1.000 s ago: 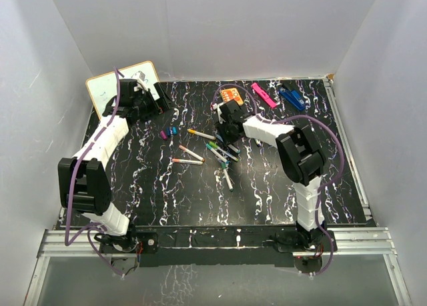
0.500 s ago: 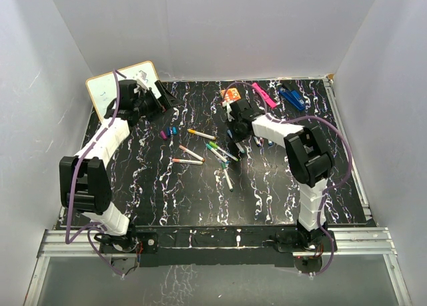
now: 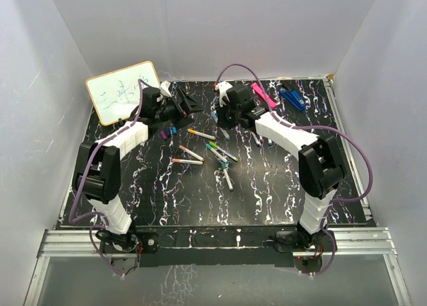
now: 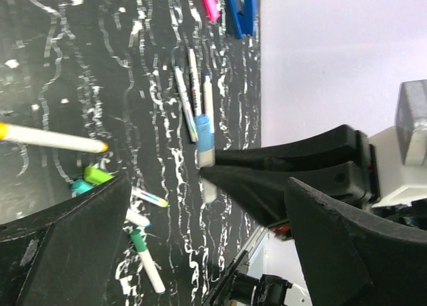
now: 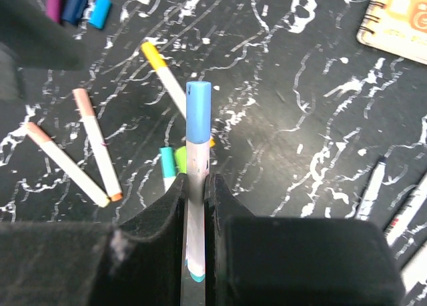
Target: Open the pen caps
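Note:
My right gripper [image 5: 195, 193] is shut on a pale pen barrel [image 5: 194, 233] whose blue cap [image 5: 198, 113] sticks out past the fingertips. In the top view this gripper [image 3: 219, 115] is held above the table's far middle. My left gripper [image 3: 193, 105] is open and empty, its jaws wide apart and facing the right gripper a short way off. In the left wrist view the blue cap [image 4: 203, 129] shows between my left fingers [image 4: 73, 243], not touched by them. Three loose caps [image 5: 77, 1] lie together on the table. Several capped pens [image 3: 217, 151] lie mid-table, one yellow-capped [image 3: 200, 133].
A whiteboard [image 3: 123, 89] leans at the far left. A flat pink bar [image 3: 263, 95] and a dark-blue clip [image 3: 291, 96] lie at the far right. An orange notebook [image 5: 397, 19] lies below the right gripper. More pens [image 3: 259, 141] lie right of the pile.
My left gripper has swung right from the whiteboard to the table's far middle. My right gripper has risen from the pen pile and moved towards the back, now facing the left gripper.

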Available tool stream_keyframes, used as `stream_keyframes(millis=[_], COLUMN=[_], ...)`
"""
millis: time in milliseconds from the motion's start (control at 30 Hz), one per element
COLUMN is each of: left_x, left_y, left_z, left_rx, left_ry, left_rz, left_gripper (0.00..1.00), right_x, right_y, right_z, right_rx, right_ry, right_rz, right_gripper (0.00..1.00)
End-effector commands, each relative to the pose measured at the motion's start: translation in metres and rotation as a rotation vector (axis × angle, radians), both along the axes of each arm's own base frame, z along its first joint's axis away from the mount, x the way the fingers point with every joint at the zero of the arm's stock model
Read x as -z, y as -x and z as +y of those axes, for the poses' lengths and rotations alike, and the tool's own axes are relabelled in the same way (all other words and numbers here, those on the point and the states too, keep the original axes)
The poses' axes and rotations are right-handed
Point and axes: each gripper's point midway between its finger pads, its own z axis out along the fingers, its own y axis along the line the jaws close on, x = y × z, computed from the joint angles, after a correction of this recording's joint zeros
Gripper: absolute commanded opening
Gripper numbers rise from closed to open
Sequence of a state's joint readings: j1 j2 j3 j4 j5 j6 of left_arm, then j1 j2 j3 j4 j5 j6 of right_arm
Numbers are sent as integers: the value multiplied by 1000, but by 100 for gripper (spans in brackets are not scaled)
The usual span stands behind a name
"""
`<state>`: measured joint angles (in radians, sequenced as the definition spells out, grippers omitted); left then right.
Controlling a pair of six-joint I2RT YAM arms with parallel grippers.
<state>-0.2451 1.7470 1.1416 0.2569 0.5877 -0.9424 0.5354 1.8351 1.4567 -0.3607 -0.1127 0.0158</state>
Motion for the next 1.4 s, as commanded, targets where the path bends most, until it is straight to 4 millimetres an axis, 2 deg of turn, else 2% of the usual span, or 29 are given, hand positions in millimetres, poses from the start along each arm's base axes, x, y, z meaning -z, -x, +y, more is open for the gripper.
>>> stream_keyframes(millis=[0, 167, 400, 533, 900, 1367], left_x=[-33, -31, -39, -41, -32, -35], left_y=[-6, -6, -7, -7, -3, -4], left_z=[-24, -31, -30, -30, -33, -36], left_rx=[46, 52, 44, 42, 48, 56], left_ry=[58, 72, 74, 82, 93, 105], left_rz=[-80, -74, -94, -99, -80, -88], left_gripper=[96, 95, 95, 94, 88, 82], right_x=[-62, -79, -87, -88, -99, -102], right_y=[-4, -1, 2, 2, 5, 6], right_z=[31, 42, 44, 44, 45, 46], right_rx=[-45, -61, -66, -65, -75, -79], right_ry=[-156, -190, -207, -206, -223, -226], right_rz=[-107, -124, -132, -132, -149, -153], right_gripper=[0, 0, 0, 0, 0, 0])
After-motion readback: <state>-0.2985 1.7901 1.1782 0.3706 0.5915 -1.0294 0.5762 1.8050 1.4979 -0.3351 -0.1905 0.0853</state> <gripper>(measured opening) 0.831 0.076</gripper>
